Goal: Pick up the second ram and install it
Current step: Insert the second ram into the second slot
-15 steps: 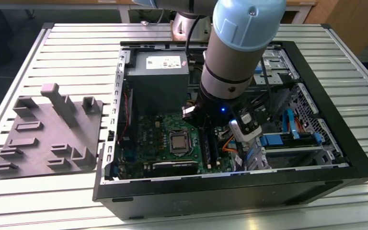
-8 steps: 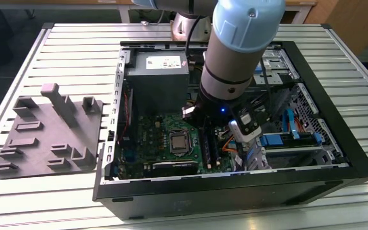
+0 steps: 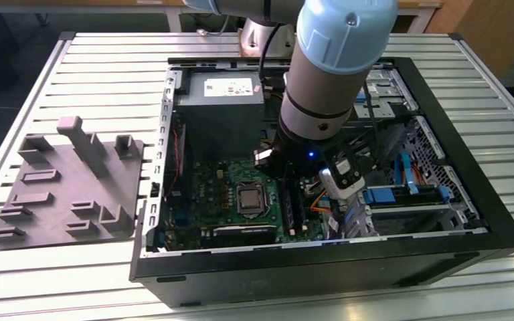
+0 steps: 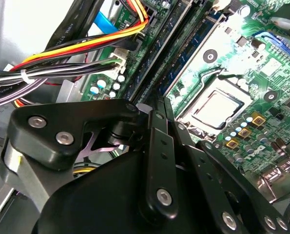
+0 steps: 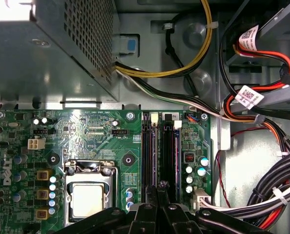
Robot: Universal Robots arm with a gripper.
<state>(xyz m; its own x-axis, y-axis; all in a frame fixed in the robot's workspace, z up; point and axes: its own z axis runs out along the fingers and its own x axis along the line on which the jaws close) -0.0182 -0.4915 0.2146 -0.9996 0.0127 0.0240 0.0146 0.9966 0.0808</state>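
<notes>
The gripper (image 5: 156,191) hangs over the motherboard's (image 5: 96,131) black memory slots (image 5: 160,151), beside the CPU socket (image 5: 88,195). Its fingers are pressed together; whether they pinch anything I cannot tell.

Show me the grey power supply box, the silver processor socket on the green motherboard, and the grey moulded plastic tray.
Grey metal power supply box (image 3: 219,100), exterior view, on its top face.
Silver square processor socket (image 5: 85,202), first wrist view, on its centre plate.
Grey moulded plastic tray (image 3: 65,194), exterior view, on its flat middle.
</notes>
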